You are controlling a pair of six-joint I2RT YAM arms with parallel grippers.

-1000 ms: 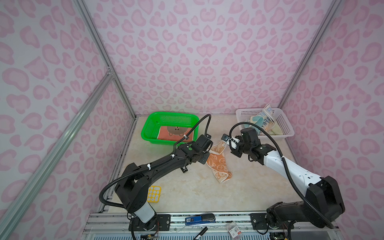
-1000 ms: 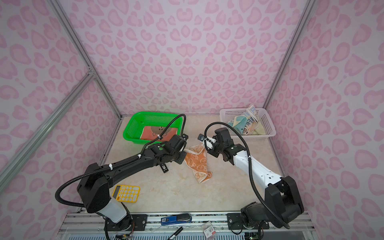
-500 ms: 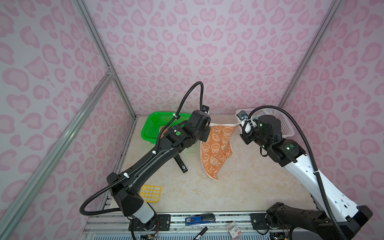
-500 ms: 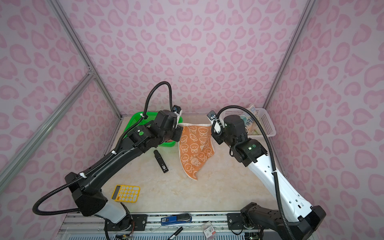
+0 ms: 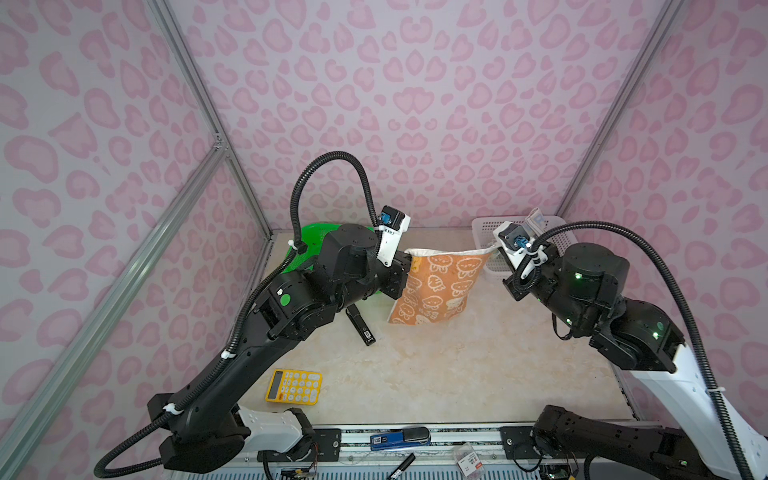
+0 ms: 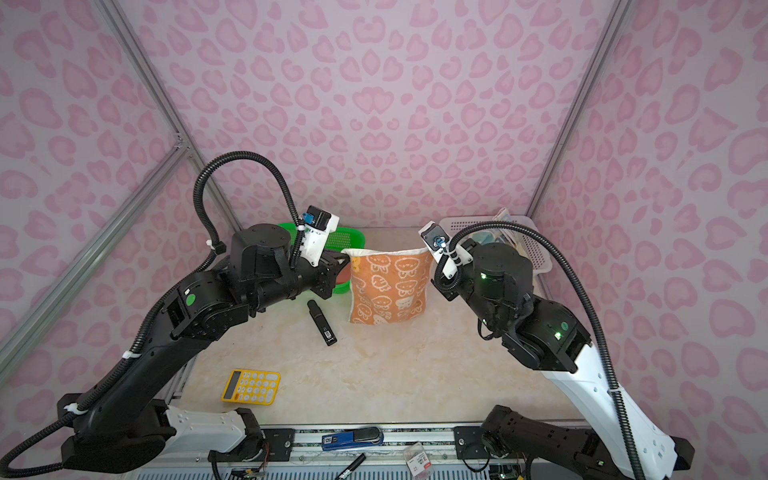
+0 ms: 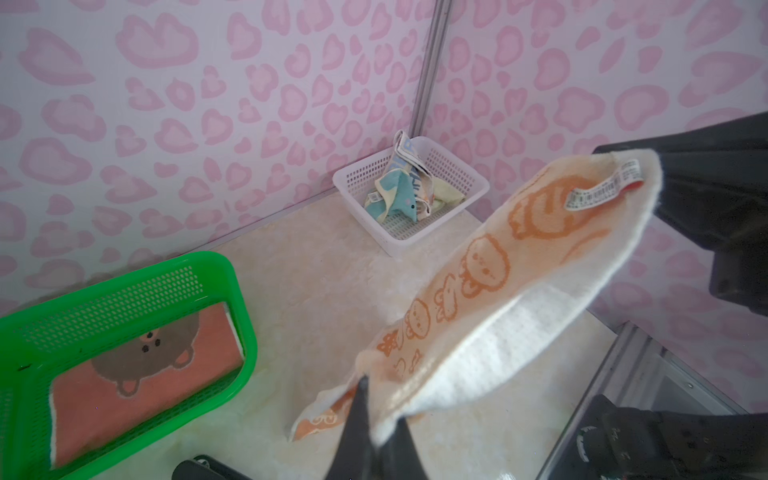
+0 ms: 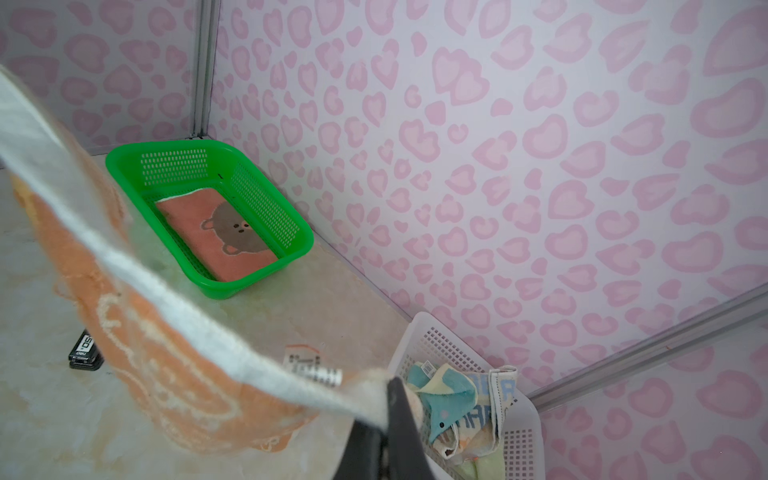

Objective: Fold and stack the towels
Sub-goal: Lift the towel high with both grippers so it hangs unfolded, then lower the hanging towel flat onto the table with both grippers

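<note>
Both top views: my left gripper and right gripper pinch top corners of the soft orange rabbit-print towel; I should lower it taut, level.

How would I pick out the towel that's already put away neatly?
Look to the green mesh basket in a back corner of the table. Lying flat inside is a rust-red towel with a brown bear face, unlike the crumpled towels in the white basket.
</note>
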